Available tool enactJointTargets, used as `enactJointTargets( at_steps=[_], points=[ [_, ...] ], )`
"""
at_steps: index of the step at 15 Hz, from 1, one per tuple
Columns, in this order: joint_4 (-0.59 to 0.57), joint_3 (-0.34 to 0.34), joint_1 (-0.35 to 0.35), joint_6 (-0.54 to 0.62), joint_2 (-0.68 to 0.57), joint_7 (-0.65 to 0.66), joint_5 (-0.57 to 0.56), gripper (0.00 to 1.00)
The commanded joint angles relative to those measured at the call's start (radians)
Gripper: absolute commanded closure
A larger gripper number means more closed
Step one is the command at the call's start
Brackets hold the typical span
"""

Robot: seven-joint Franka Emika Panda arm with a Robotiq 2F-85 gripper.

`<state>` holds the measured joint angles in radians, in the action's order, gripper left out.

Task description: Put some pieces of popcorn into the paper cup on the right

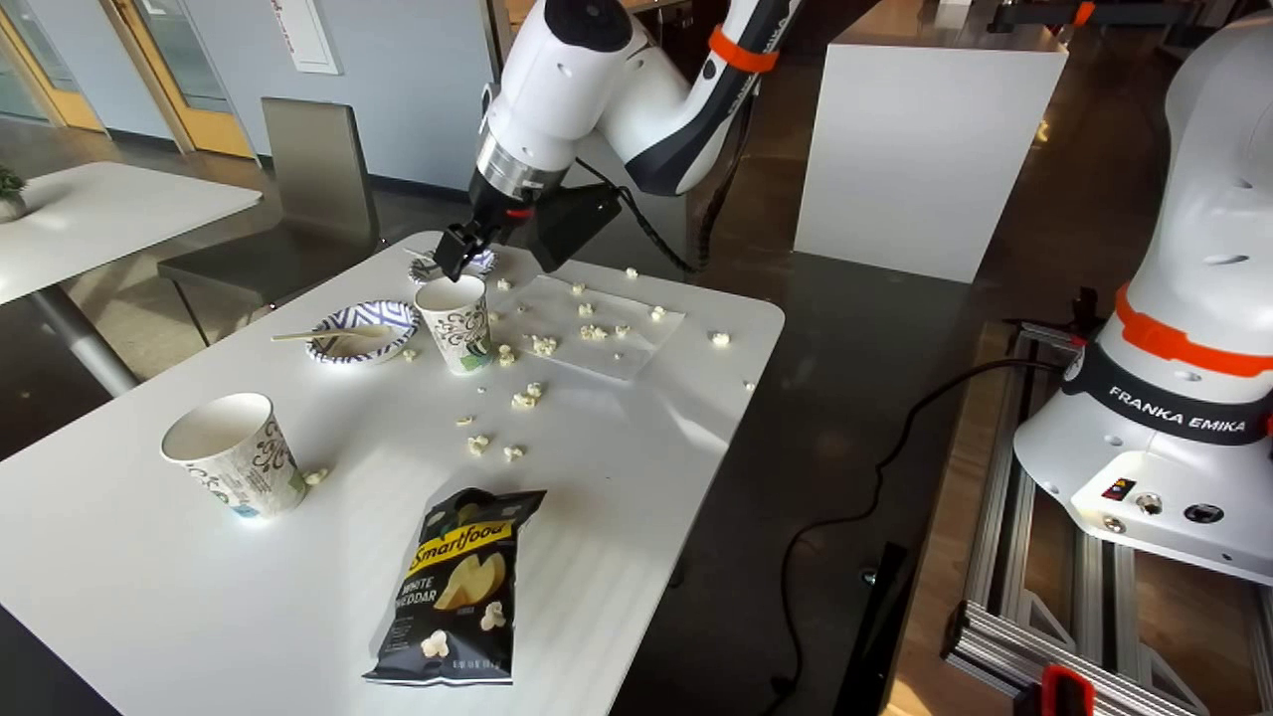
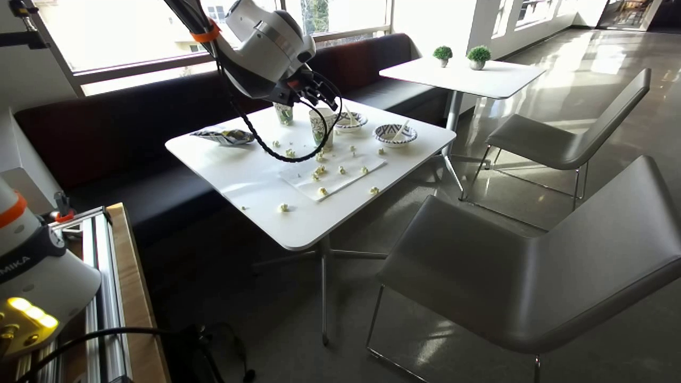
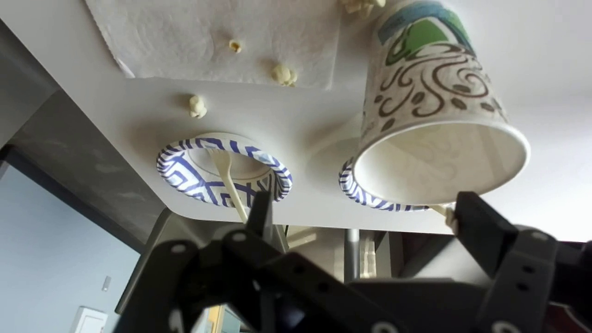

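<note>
The gripper (image 3: 366,208) has its fingers (image 3: 483,231) spread wide apart, low in the wrist view, and the paper cup (image 3: 425,88) is at the upper right there. In an exterior view, pieces of popcorn (image 1: 594,333) lie on the white table (image 1: 298,617) and a paper sheet (image 1: 597,360), mostly right of that cup

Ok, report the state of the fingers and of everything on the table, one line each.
Fingers: open, spread apart
Cup nearest the fingers: upright, uncovered, bottom hidden
Other cup: upright, uncovered, bottom hidden
Popcorn: loose, scattered over the table and paper sheet
Paper sheet: spread out
Patterned bowls: upright, a utensil resting in each
Snack bag: lying face up, opened or sealed unclear
</note>
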<state>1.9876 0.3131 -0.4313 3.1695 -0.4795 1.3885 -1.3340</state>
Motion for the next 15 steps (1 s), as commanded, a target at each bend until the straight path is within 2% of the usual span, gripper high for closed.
enactJointTargets(
  at_steps=[1, 7, 15],
  points=[
    [-0.019, 0.024, 0.013, 0.059, -0.045, 0.083, -0.001, 0.0],
    [-0.022, 0.055, 0.049, 0.183, -0.087, 0.176, 0.019, 0.0],
    [0.002, 0.094, 0.071, 0.315, -0.119, 0.185, 0.119, 0.0]
  ],
)
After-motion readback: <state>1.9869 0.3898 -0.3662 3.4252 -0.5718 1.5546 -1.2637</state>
